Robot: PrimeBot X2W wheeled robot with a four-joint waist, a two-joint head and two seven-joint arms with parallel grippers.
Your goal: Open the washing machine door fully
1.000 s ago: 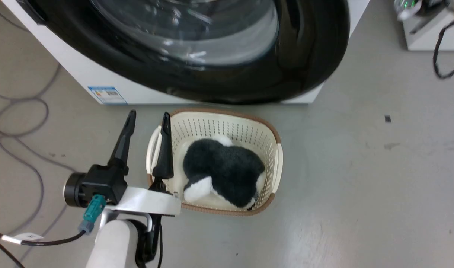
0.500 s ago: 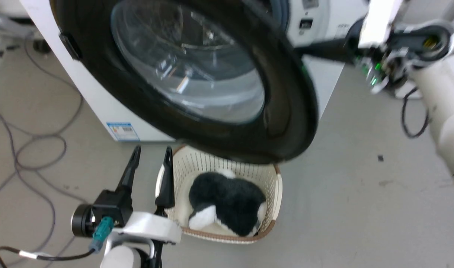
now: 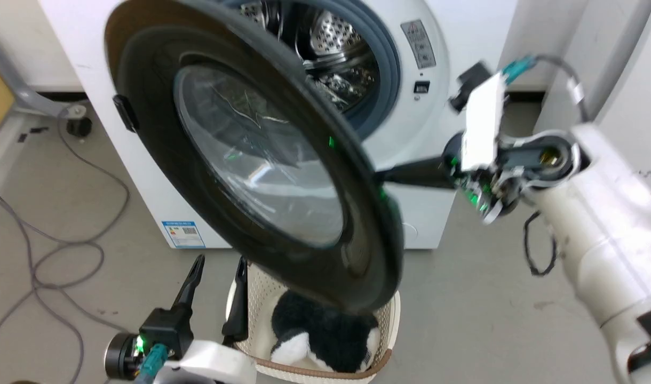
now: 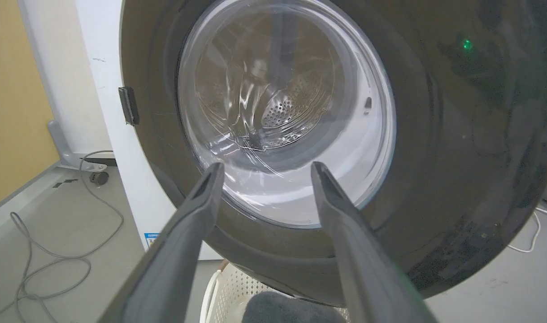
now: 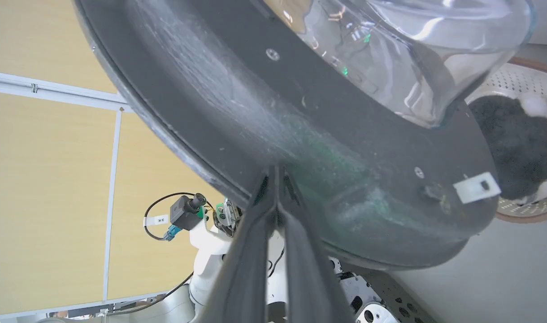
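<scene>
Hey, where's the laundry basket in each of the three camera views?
Head view: basket at bottom centre, partly behind the door.
Left wrist view: basket at the bottom edge, left of centre.
Right wrist view: basket at the right edge.
Shared landmark: the black door beside it.

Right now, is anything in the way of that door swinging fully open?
Possibly the left tool: it stands open, low in front of the door, on the side it swings toward. The basket sits beneath the door's lower edge, apparently below its path.
</scene>
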